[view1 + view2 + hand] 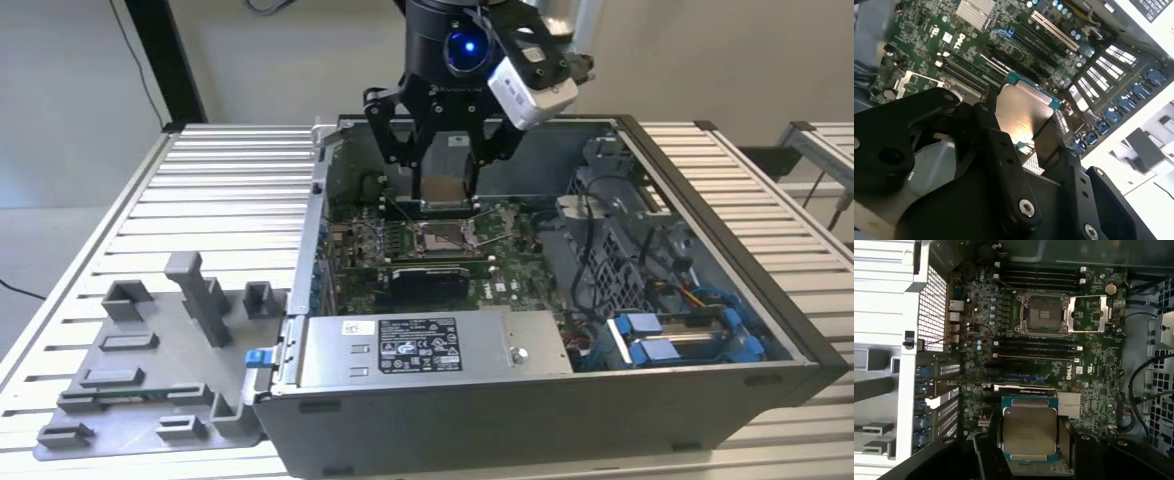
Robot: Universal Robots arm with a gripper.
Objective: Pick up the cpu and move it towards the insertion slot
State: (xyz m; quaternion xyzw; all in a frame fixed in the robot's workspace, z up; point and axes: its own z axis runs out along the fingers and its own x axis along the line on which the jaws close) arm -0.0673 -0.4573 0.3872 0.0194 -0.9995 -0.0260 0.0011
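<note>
The arm [461,40] is black with a glowing blue ring light; a white camera box sits at its wrist. The gripper [445,150] is matte black — angular linked fingers [1004,165], joined by silver screws and pivot pins.

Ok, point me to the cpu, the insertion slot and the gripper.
cpu [1030,434]: first wrist view, middle of its silvery face.
insertion slot [1044,314]: first wrist view, centre of the open socket.
gripper [446,158]: exterior view, midway between its fingertips, above the motherboard.
</note>
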